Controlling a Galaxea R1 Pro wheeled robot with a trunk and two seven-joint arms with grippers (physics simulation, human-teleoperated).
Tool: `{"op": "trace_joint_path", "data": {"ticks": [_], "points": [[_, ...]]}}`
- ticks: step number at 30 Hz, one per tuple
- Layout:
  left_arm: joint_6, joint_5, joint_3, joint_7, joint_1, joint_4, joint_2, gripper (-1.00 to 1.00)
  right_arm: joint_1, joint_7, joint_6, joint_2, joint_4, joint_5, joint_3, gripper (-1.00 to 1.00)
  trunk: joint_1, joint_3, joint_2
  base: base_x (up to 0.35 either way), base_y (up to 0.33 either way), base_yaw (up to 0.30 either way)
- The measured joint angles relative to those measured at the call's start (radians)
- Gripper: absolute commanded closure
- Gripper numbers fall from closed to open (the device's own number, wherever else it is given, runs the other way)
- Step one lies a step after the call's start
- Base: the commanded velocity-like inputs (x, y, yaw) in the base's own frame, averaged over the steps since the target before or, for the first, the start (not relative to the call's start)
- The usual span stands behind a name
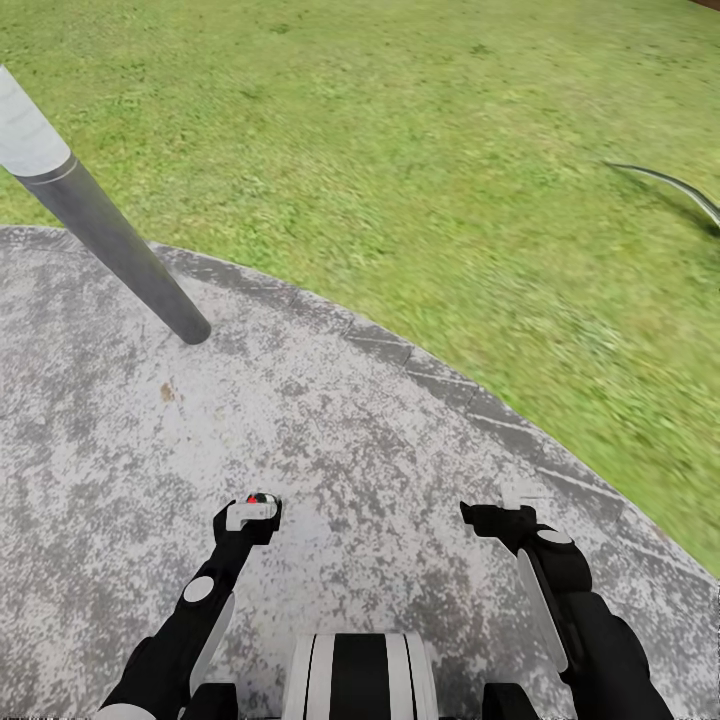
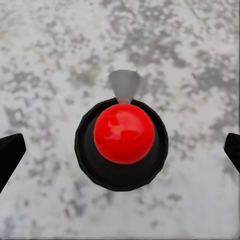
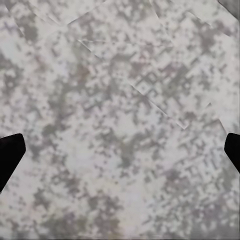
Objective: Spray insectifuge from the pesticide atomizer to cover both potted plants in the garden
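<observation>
Two grippers hang over the grey patio (image 1: 300, 420). Left gripper (image 1: 250, 515) has fingers (image 2: 10, 155) spread around a red-topped black object (image 2: 121, 143), identity unclear. Right gripper (image 1: 500, 515) spread, empty. Grey post (image 1: 110, 240) cut off by the frame; lawn (image 1: 400, 150) beyond.

Nothing to read here — no text, labels or numbers on the patio (image 1: 330, 420), pole (image 1: 110, 240) or arms.

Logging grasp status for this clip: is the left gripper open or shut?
Open. In the left wrist view its fingertips sit wide apart at the frame edges, with a red-topped object between them, untouched.
</observation>
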State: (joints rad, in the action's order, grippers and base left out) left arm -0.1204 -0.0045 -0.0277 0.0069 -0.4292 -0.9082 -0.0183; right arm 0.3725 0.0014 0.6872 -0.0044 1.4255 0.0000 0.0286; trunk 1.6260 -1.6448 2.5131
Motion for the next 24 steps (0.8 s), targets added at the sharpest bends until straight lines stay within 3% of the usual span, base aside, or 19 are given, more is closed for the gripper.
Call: {"op": "trace_joint_path", "data": {"ticks": [8,9,24], "points": [[-0.001,0.000,-0.001,0.000,0.000,0.000,0.000,-1.00,0.000,0.000,0.000,0.000,0.000,0.000,0.000,-1.00,0.000,0.000,0.000,-0.018,-0.009,0.000],[-0.003,0.000,-0.002,0.000,0.000,0.000,0.000,1.00,0.000,0.000,0.000,0.000,0.000,0.000,0.000,-1.00,0.000,0.000,0.000,-0.002,-0.001,0.000],[-0.007,0.001,0.001,0.000,0.000,0.000,0.000,1.00,0.000,0.000,0.000,0.000,0.000,0.000,0.000,-1.00,0.000,0.000,0.000,0.000,0.000,0.000]]}}
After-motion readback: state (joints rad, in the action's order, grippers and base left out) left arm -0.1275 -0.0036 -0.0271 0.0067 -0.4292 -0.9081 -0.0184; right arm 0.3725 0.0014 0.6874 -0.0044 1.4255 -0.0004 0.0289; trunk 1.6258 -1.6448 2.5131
